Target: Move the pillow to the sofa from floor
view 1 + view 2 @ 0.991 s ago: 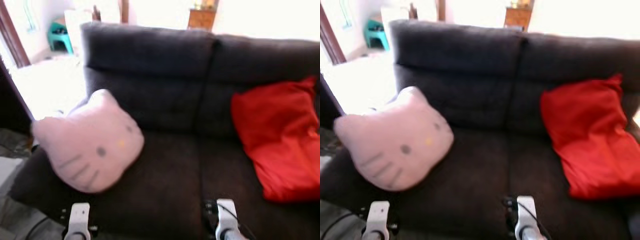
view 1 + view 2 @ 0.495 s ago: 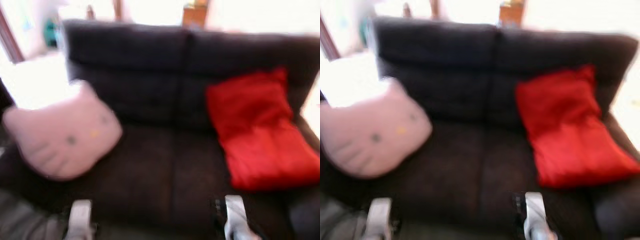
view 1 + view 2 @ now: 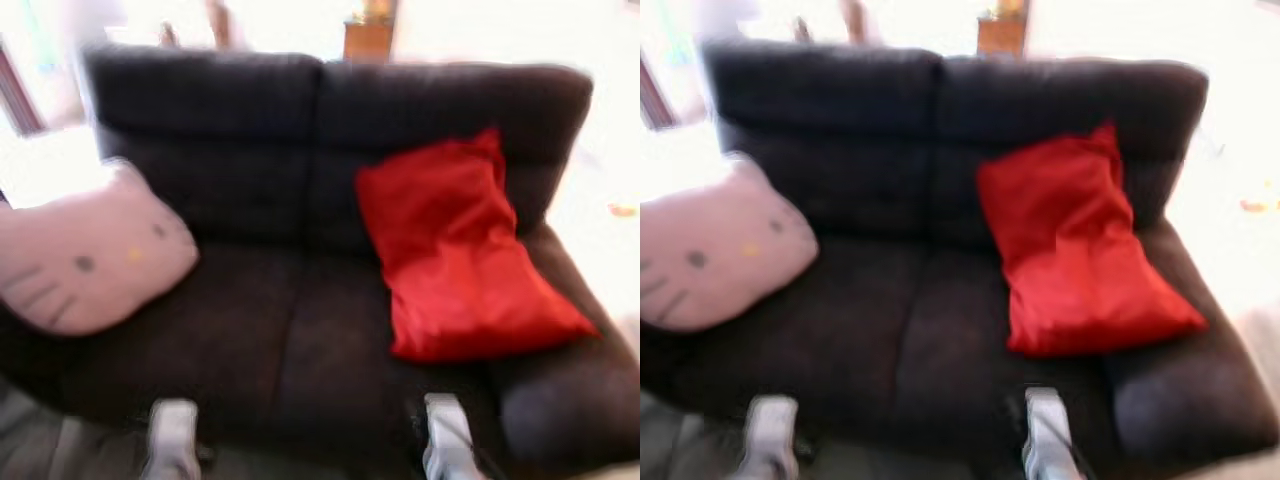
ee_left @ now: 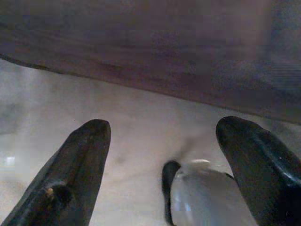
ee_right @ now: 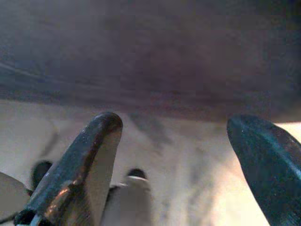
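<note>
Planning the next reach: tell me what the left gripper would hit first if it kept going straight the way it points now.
Probably the pale floor: the open left gripper points down at it, with the sofa front farther along. Depth is unclear.

Dark grey fabric two-seat sofa (image 3: 300,330): middle of seat bare, open from front edge to backrest. Pink cat-face cushion (image 3: 85,262) fills left end, leaning over armrest. Red rectangular pillow (image 3: 455,260) blocks right seat, propped against backrest. Narrow bare strip between red pillow and right armrest. Views blurred.
</note>
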Controlling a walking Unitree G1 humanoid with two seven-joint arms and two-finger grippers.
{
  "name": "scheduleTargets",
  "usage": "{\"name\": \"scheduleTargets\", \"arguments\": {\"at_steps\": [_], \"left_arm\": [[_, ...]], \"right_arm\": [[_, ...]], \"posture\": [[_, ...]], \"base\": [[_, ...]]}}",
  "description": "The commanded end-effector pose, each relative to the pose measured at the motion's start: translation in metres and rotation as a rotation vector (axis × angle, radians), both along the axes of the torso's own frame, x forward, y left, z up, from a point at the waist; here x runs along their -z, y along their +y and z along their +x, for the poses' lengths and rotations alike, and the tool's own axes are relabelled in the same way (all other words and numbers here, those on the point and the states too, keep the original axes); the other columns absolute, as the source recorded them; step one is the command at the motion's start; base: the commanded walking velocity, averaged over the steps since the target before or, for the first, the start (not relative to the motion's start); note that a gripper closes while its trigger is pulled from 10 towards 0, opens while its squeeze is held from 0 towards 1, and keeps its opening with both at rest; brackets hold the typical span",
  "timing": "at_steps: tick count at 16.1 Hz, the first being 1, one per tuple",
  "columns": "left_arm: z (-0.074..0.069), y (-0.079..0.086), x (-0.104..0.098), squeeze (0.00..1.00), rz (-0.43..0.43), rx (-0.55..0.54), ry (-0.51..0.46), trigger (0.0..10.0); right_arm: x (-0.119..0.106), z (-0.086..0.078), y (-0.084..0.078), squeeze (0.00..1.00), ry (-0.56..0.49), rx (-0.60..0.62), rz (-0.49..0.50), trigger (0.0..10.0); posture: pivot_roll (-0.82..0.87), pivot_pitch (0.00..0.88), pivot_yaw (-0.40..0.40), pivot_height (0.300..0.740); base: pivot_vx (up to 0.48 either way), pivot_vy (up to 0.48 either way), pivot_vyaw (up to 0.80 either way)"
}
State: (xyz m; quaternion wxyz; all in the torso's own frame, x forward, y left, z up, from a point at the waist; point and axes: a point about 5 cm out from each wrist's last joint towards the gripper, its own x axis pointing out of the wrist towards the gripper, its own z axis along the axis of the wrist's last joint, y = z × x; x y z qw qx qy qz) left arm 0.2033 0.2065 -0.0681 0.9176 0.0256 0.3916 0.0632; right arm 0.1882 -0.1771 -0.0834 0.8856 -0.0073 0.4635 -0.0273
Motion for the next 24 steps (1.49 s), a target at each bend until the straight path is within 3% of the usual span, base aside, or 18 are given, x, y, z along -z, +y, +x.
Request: {"name": "scheduleTargets", "arguments": {"at_steps": [1,7,14,20,24], "left_arm": [[0.001,0.011,-0.002,0.00,0.031,-0.001,0.002,10.0],[0.001,0.011,-0.002,0.00,0.030,-0.001,0.003,10.0],[0.001,0.010,-0.002,0.00,0.024,-0.007,0.002,10.0],[0.000,0.011,-0.002,0.00,0.024,-0.009,0.004,10.0],[0.000,0.011,-0.002,0.00,0.023,-0.008,0.005,10.0]], "right_arm": [[-0.003,0.007,0.003,0.00,-0.030,-0.011,0.002,10.0],[-0.003,0.003,-0.006,0.00,-0.032,-0.007,-0.005,10.0],[-0.015,0.017,-0.039,0.00,-0.056,0.002,-0.032,10.0],[-0.013,0.023,-0.011,0.00,-0.048,-0.019,-0.010,10.0],[-0.012,0.022,-0.003,0.00,-0.041,-0.025,-0.005,10.0]], "posture": [[0.13,0.004,-0.038,0.704],[0.13,0.032,-0.040,0.704],[0.13,0.046,-0.046,0.704],[0.14,0.063,-0.047,0.704],[0.14,0.066,-0.048,0.704]], "base": [[0.000,-0.352,0.00],[0.000,-0.351,0.00],[0.000,-0.351,0.00],[0.000,-0.353,0.00],[0.000,-0.352,0.00]]}}
